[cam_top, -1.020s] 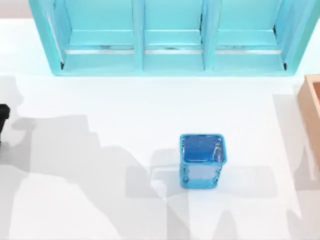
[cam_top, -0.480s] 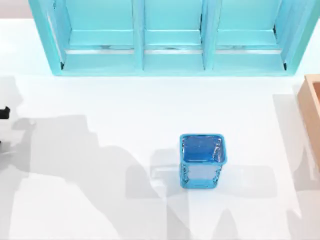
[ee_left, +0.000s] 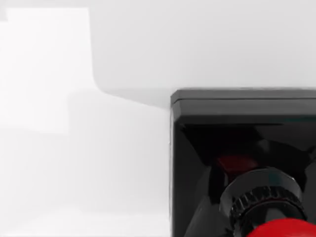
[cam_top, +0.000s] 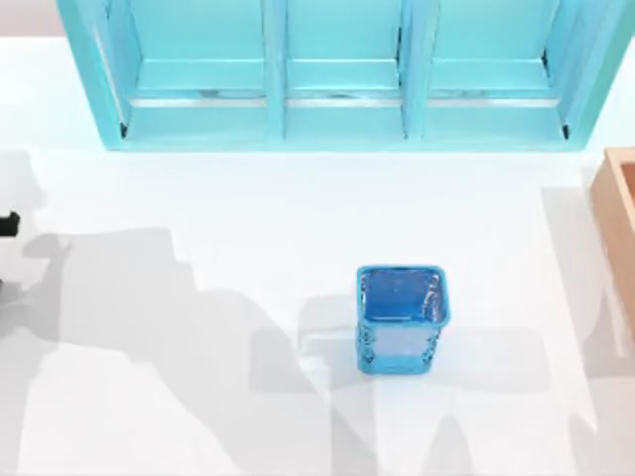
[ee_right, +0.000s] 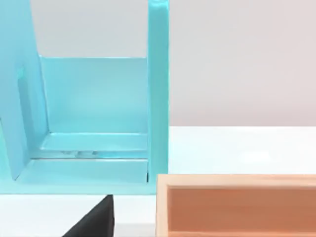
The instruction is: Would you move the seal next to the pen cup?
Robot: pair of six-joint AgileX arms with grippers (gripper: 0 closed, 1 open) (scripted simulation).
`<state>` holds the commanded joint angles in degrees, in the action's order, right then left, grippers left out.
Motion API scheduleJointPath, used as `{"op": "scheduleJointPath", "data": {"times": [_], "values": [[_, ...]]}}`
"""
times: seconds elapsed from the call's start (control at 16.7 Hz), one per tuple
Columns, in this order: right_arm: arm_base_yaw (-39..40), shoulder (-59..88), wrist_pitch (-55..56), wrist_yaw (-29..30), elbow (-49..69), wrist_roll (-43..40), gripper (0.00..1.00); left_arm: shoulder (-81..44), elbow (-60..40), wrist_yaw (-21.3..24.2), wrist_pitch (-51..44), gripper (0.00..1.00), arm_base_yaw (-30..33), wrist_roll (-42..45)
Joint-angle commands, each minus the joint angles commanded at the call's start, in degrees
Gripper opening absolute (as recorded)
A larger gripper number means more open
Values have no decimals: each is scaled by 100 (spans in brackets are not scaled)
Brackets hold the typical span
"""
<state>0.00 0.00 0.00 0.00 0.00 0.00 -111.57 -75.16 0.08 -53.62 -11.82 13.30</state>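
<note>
The cup [cam_top: 400,317] stands upright on the white surface [cam_top: 198,198], a little right of the middle and toward the near edge in the top view. Its open mouth faces up, and its lower part looks paler than the deep blue rim. Behind it, well apart, the shelf [cam_top: 337,109] runs along the far side, with three open bays facing the cup. A wooden box [cam_top: 620,223] sits at the surface's right edge, behind and to the right of the cup and apart from it. At the left edge of the top view a dark bit of the left arm [cam_top: 8,224] shows, far from the cup. The left wrist view has the seal [ee_left: 242,148] very close: its black block looms large, with the red knob [ee_left: 284,229] on a ribbed collar, over the white surface. I cannot tell whether that arm's gripper is spread or closed, or whether it touches the seal. The right wrist view looks at one end of the shelf, with the box's rim in front of it and a black wedge [ee_right: 94,222] beside the box. I cannot tell what the wedge is.
</note>
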Motion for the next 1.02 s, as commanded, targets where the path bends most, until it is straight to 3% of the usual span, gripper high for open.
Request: {"op": "scheduleJointPath", "data": {"times": [0.3,0.78,1.02], "values": [[0,0,0,0,0,0,100,36,-424,-3,-426,0,364,-364],[0,0,0,0,0,0,100,425,-2372,-1,-2869,0,2137,-2127],[0,0,0,0,0,0,100,503,-2562,-3,-3060,0,2325,-2314]]}}
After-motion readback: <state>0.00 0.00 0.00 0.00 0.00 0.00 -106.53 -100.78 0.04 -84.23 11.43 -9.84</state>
